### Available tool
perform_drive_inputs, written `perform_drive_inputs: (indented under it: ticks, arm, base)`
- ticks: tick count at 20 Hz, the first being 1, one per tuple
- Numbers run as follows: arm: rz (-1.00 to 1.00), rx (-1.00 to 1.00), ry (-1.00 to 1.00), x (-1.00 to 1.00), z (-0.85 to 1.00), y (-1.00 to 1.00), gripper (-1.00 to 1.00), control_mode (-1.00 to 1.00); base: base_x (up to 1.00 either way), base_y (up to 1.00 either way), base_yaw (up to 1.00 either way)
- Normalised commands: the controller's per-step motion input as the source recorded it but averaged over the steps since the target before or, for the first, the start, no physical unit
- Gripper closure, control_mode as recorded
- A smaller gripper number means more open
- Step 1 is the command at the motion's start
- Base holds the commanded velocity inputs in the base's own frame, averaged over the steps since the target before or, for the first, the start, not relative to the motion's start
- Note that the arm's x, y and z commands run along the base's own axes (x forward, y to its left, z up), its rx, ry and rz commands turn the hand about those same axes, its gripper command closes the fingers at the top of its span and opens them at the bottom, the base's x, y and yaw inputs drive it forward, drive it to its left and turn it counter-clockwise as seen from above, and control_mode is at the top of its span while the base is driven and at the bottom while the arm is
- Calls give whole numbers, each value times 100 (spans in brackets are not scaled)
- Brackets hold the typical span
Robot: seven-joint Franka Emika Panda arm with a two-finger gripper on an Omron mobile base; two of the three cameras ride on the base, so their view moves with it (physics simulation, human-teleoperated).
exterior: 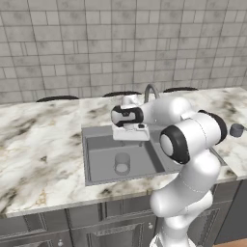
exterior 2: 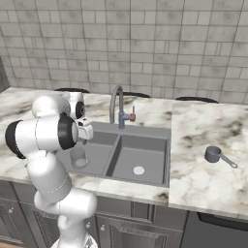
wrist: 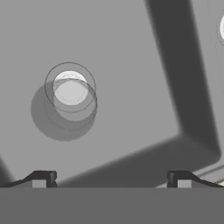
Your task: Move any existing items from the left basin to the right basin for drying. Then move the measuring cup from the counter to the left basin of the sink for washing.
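Note:
A pale see-through tumbler (exterior: 122, 163) stands upright on the floor of the left basin (exterior: 102, 159) of the grey sink (exterior 2: 167, 160). My gripper (exterior: 130, 137) hangs above that basin, a little behind and to the right of the tumbler. In the hand view the gripper (wrist: 110, 180) is open with nothing between its fingertips (wrist: 41, 179), and the tumbler (wrist: 70, 96) lies below, off to the upper left. The right basin (exterior 2: 145, 155) holds only its pale drain (exterior 2: 139, 170). The dark grey measuring cup (exterior 2: 215, 155) sits on the marble counter (exterior 2: 203, 186), right of the sink.
A tall arched steel faucet (exterior 2: 116, 104) rises behind the sink's divider (wrist: 183, 78). My own arm hides part of the sink in both base views. A tiled wall (exterior: 120, 43) backs the counter. Cabinet fronts (exterior: 96, 226) run below the counter's edge.

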Motion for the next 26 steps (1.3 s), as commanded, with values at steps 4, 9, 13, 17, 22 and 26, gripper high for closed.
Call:
perform_drive_inputs:
  ticks: [4, 9, 13, 17, 22, 26]
  arm:
    - [-2, 0, -3, -10, -19, 0, -100, -100]
    - [-3, 0, -2, -4, -23, 0, -100, -100]
    - [-2, 0, -2, 0, -22, 0, -100, -100]
    - [0, 0, -3, 0, -15, 0, -100, -100]
    - [0, 1, -1, 0, -11, 0, -100, -100]
    - [0, 1, 0, 0, -8, 0, -100, -100]
  base:
    - [0, 0, 0]
    - [0, 0, 0]
    - [0, 0, 0]
    - [0, 0, 0]
    - [0, 0, 0]
    - [0, 0, 0]
